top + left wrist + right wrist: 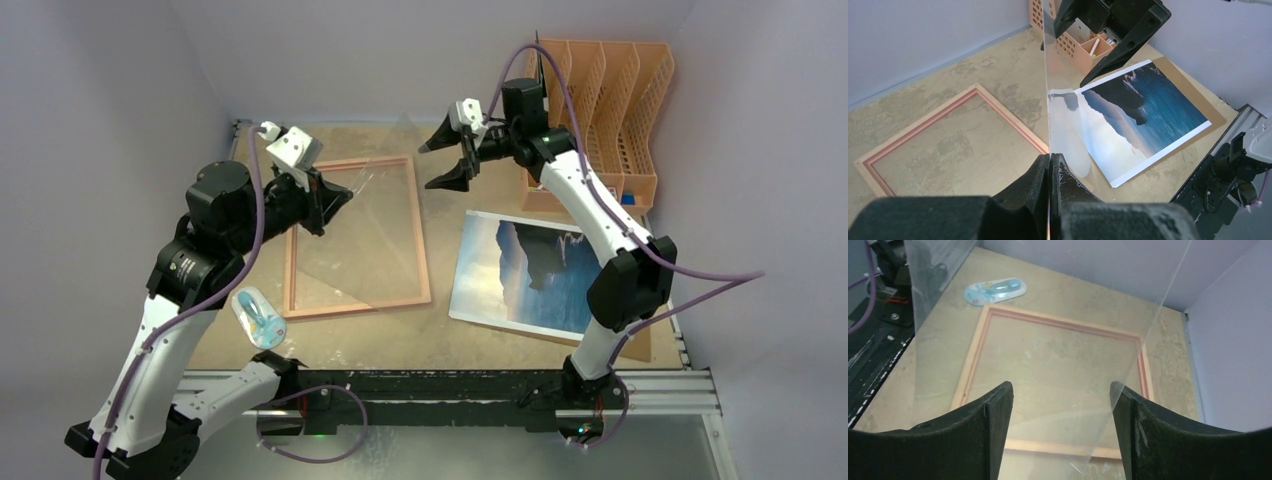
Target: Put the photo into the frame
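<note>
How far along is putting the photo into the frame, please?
Done: the clear pane is raised off the frame. In hand: the left gripper holds the pane, jaws shut; the right gripper hangs beside it, jaws open. Left: the photo lies outside the frame.

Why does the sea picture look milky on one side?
Left wrist view: the clear pane, pinched edge-on by the left fingers, seems to lay a milky sheen over part of the photo. Right wrist view: the pane shows as glare and a bright edge; the right fingers look dark and blurry.
</note>
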`<state>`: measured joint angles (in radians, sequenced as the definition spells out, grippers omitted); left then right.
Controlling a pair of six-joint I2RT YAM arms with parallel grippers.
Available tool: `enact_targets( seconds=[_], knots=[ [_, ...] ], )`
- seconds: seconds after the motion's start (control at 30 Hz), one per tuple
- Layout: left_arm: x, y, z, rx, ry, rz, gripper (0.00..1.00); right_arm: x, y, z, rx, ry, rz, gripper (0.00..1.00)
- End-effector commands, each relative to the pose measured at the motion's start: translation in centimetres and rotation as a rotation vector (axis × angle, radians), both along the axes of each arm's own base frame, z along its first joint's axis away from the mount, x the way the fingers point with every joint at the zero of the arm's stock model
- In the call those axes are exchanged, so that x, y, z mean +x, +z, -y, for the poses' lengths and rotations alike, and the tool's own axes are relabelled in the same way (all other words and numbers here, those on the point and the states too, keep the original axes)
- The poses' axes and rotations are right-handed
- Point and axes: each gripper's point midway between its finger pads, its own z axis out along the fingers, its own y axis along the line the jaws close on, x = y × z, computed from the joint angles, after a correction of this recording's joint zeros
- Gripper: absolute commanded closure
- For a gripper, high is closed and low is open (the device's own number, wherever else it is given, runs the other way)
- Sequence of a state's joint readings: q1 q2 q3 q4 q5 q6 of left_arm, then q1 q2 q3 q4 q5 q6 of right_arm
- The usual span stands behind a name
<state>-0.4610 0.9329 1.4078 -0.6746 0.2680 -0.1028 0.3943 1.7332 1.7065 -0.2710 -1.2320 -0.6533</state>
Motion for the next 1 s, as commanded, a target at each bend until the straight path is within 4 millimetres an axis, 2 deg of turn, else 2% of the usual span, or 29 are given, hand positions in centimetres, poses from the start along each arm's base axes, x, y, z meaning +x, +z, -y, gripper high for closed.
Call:
enact_targets(
  seconds=[0.0,0.07,0.17,0.27,0.4,0.77,0.9,0.97],
  knots=[
    [-0.6,1.7,-0.2,-0.001,-0.023,0.091,1.00,-2.9,-1.8,0.8,-0.050,0.122,-0.024,0.30],
    [-0.7,1.8,-0.2,-0.001,-0.024,0.097,1.00,-3.3,-2.2,1.0,-0.067,0.132,-0.035,0.36],
    [-0.6,2.0,-0.4,-0.003,-0.012,0.103,1.00,-3.5,-3.0,1.3,-0.097,0.121,-0.032,0.39],
    [-0.4,2.2,-0.4,-0.009,-0.007,0.103,1.00,-3.8,-2.8,1.5,-0.100,0.113,-0.026,0.44],
    [-0.3,2.3,0.0,-0.025,-0.017,0.097,1.00,-4.8,-1.5,1.6,-0.064,0.121,-0.013,0.48],
    [-0.8,2.9,0.8,-0.062,-0.064,0.111,1.00,-8.7,2.8,2.2,0.034,0.150,-0.053,0.45],
    [-1.0,3.1,0.9,-0.076,-0.071,0.117,1.00,-10.3,3.4,2.4,0.055,0.146,-0.094,0.46],
    [-1.1,3.2,1.0,-0.084,-0.075,0.119,1.00,-11.0,3.6,2.5,0.065,0.140,-0.116,0.50]
  ],
)
